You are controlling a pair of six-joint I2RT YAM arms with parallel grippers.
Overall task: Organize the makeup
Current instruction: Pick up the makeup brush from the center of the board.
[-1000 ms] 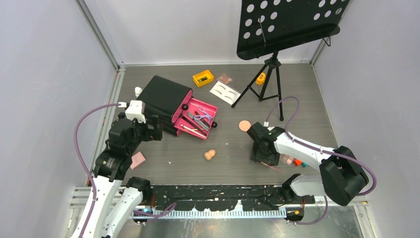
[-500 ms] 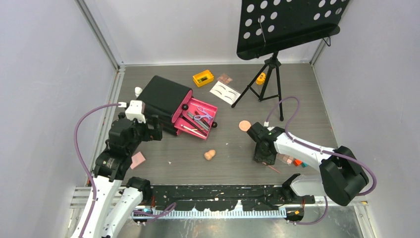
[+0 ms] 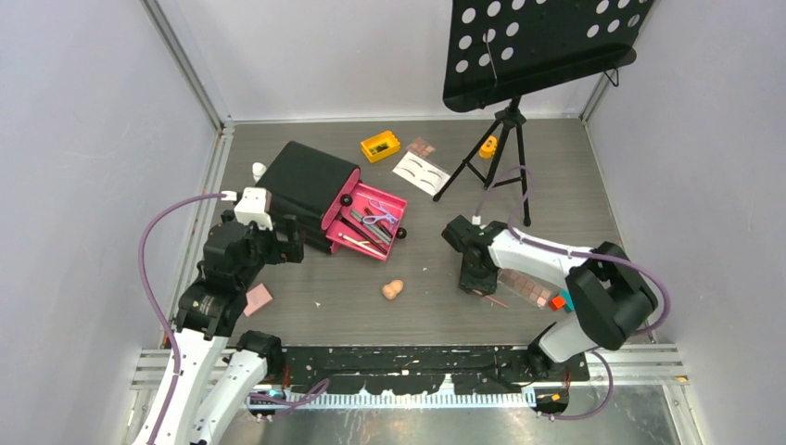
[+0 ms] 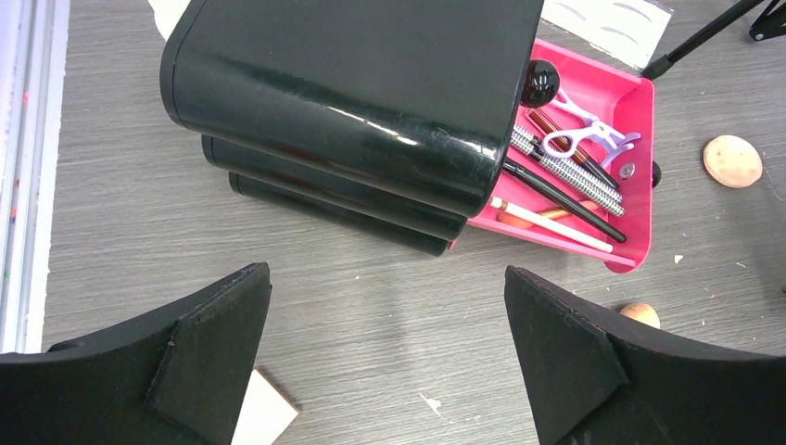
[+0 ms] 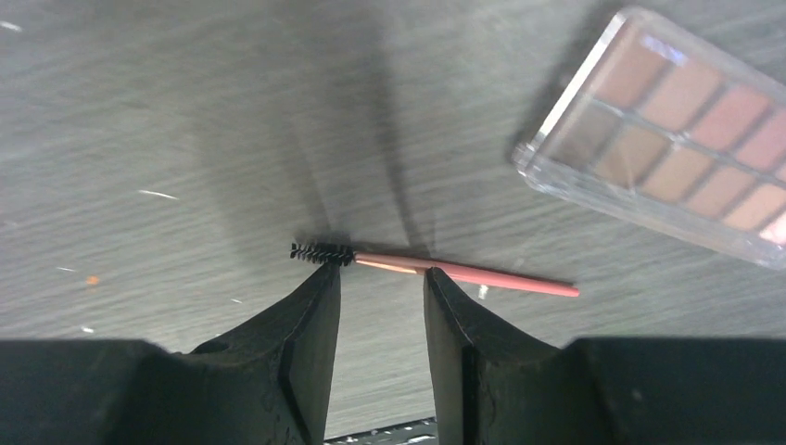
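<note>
My right gripper (image 5: 382, 271) is low over the table, open with a narrow gap. A thin pink-handled spoolie brush (image 5: 500, 276) lies flat across both fingertips, crosswise to the gap and not pinched. A brown palette (image 5: 677, 139) lies just beyond it. From above, this gripper (image 3: 475, 278) is left of the palette (image 3: 524, 286) and the small coloured blocks (image 3: 557, 302). My left gripper (image 4: 387, 273) hangs wide open and empty in front of the black chest (image 4: 352, 83). The pink drawer (image 4: 593, 185) is pulled out, holding brushes and lilac scissors (image 4: 584, 139).
A peach sponge (image 3: 393, 289) lies mid-table and a round one (image 4: 732, 160) sits right of the drawer. A pink pad (image 3: 257, 298) lies near my left arm. At the back are a yellow box (image 3: 380, 146), an eyebrow card (image 3: 421, 173) and the music stand's tripod (image 3: 500, 139).
My right arm has swung left and drawn in, uncovering the palette and hiding the round sponge from above. Its jaws have narrowed around the brush's spot. The left arm has not moved.
</note>
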